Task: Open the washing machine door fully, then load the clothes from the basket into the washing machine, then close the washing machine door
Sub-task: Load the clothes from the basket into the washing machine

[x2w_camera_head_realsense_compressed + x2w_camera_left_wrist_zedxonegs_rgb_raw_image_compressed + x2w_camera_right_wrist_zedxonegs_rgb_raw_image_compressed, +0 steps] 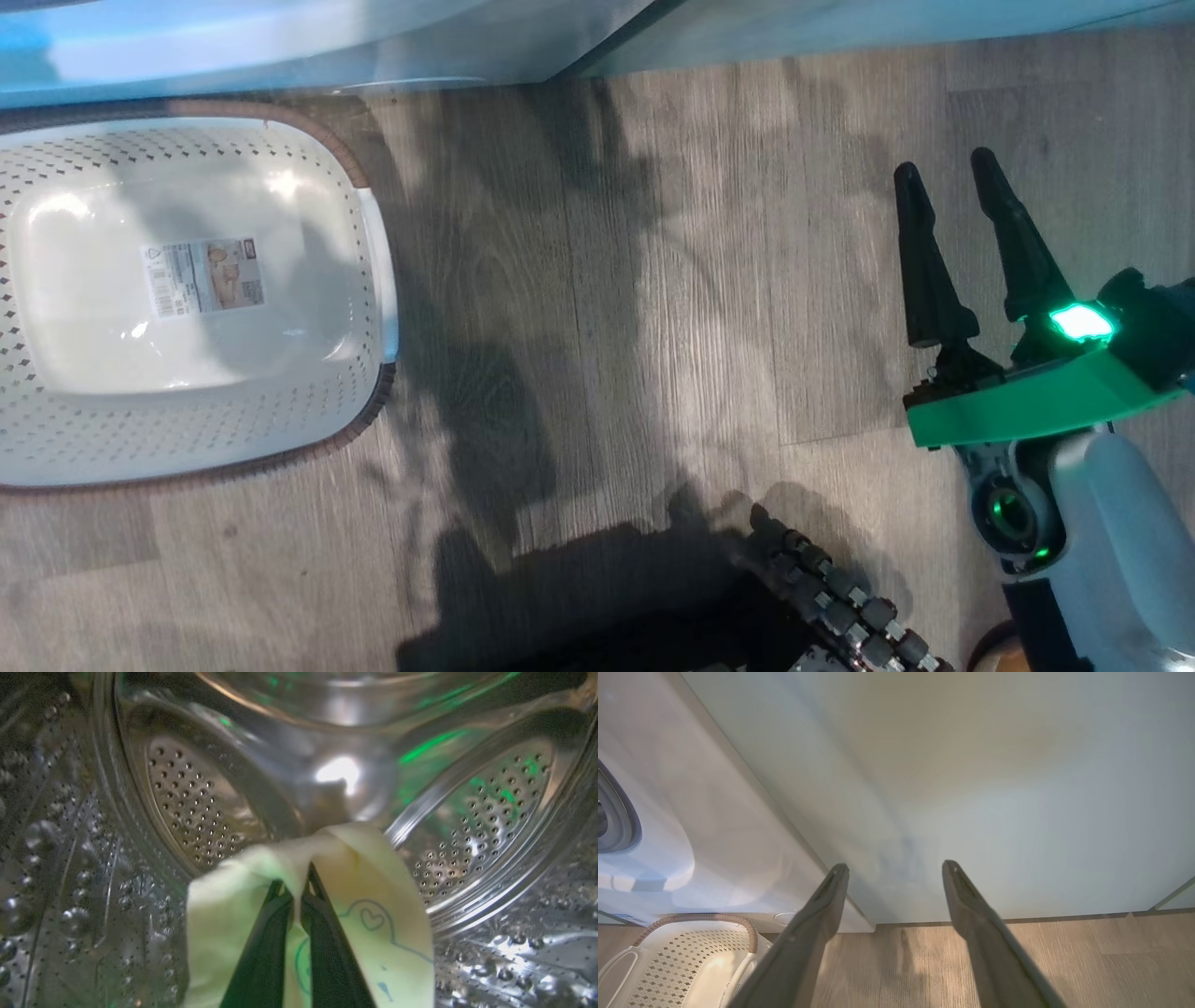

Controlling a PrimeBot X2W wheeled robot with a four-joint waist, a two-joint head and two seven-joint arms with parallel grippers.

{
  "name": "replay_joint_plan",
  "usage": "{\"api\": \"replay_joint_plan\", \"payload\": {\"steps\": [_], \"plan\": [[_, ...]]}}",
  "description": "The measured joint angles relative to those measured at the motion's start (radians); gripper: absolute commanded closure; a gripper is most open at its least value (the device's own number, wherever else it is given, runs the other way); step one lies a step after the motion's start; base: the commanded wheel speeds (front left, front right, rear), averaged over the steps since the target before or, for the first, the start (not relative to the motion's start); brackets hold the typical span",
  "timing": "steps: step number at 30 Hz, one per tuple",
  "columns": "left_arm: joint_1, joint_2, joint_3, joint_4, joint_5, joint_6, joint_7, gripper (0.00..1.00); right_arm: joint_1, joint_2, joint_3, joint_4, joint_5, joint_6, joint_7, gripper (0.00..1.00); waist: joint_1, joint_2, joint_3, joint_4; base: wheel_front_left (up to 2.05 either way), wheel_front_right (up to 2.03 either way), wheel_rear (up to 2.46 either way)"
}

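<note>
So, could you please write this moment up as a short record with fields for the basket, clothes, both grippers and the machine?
basket: on the wood floor, no clothes in it, bottom label showing
clothes: pale yellow printed fabric, inside the steel drum
left gripper: fingers shut on the clothes, inside the drum
right gripper: open, holding nothing, above the floor, right of the basket
washing machine: white front next to the basket
</note>
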Motion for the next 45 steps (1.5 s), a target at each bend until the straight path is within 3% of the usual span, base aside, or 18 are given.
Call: {"api": "replay_joint_plan", "payload": {"steps": [6, 12, 13, 17, 18, 19, 25, 33, 45], "plan": [[0.006, 0.000, 0.035, -0.062, 0.000, 0.001, 0.000, 1.00, 0.000, 0.000, 0.005, 0.001, 0.000, 0.000, 0.000, 0.00, 0.0000, 0.0000, 0.008, -0.001, 0.00, 0.00, 0.00], [0.044, -0.003, 0.031, 0.059, 0.000, -0.034, 0.000, 1.00, 0.000, 0.000, 0.005, 0.002, 0.000, 0.000, 0.000, 0.00, 0.0000, 0.0000, 0.004, 0.002, 0.00, 0.00, 0.00], [0.045, -0.004, 0.029, 0.093, 0.000, -0.041, 0.000, 0.95, 0.000, 0.000, 0.005, 0.002, 0.000, 0.000, 0.000, 0.00, 0.0000, 0.0000, 0.002, 0.002, 0.00, 0.00, 0.00], [0.031, -0.009, -0.006, 0.205, 0.000, -0.070, 0.014, 0.56, 0.000, 0.000, 0.005, 0.002, 0.000, 0.000, 0.000, 0.00, 0.0000, 0.0000, 0.001, 0.005, 0.00, 0.00, 0.00], [0.025, -0.012, -0.012, 0.222, 0.000, -0.071, 0.021, 0.05, 0.000, 0.000, 0.005, 0.002, 0.000, 0.000, 0.000, 0.00, 0.0000, 0.0000, 0.000, 0.006, 0.00, 0.00, 0.00], [0.017, -0.014, -0.014, 0.242, 0.000, -0.077, 0.032, 0.00, 0.000, 0.000, 0.005, 0.003, 0.000, 0.000, 0.000, 0.00, 0.0000, 0.0000, -0.002, 0.007, 0.00, 0.00, 0.00], [0.000, -0.024, -0.042, 0.323, -0.018, -0.093, 0.100, 0.00, 0.000, 0.000, 0.006, 0.010, 0.000, 0.000, 0.000, 0.00, 0.0000, 0.0000, -0.021, 0.010, 0.00, 0.00, 0.00], [0.021, -0.058, -0.090, 0.336, -0.073, -0.096, 0.109, 0.00, 0.003, 0.000, -0.002, 0.018, -0.002, 0.000, 0.000, 0.00, 0.0000, 0.0000, -0.061, 0.019, 0.00, 0.00, 0.00], [0.263, -0.096, -0.192, 0.296, -0.211, -0.096, 0.111, 0.00, 0.075, 0.000, -0.025, 0.028, -0.012, 0.000, 0.000, 0.00, -0.0001, 0.0001, -0.187, 0.042, 0.00, 0.00, 0.00]]}}
